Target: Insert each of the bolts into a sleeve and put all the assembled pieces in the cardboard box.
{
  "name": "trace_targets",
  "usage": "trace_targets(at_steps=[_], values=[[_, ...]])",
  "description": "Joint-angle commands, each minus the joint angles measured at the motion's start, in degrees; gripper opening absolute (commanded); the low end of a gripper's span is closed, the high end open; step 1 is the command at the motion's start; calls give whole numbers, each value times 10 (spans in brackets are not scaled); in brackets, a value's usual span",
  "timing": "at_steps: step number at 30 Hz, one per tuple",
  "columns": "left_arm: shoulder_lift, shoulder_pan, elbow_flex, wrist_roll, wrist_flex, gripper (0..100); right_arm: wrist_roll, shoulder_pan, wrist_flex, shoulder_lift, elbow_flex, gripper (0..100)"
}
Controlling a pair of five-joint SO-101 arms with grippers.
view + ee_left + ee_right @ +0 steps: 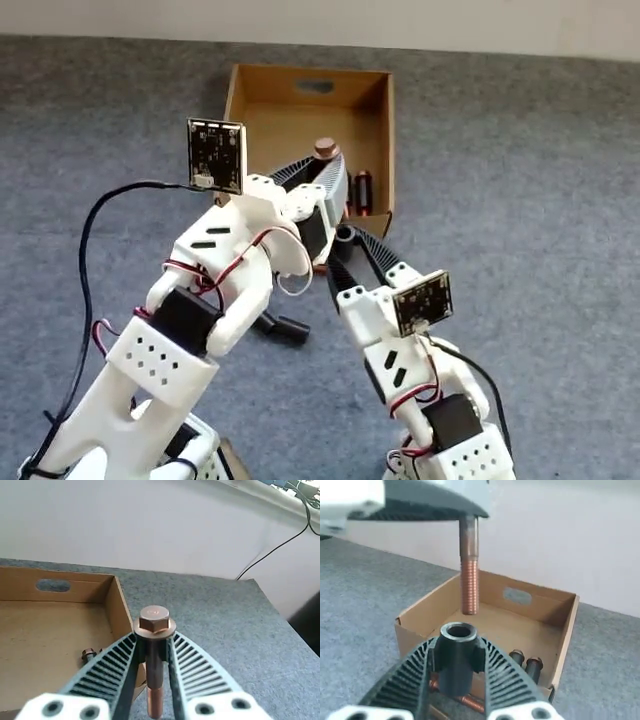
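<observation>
Clearly, from the right wrist, the left gripper's clamped bolt hangs just above the right gripper's clamped sleeve.

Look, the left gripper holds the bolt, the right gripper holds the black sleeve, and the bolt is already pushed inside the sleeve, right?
Not quite. The bolt is not inside the sleeve yet: the right wrist view shows its threaded end just above the sleeve's open top. The rest is right: the left gripper holds the bolt and the right gripper holds the black sleeve.
</observation>
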Motion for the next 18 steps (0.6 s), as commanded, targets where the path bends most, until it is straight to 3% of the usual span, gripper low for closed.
trace_targets(at_steps=[1, 18], values=[[-20, 8, -7, 4, -16, 7, 9, -2, 0, -7, -4, 5], [-15, 19, 11, 4, -18, 7, 9, -2, 0, -7, -4, 5]])
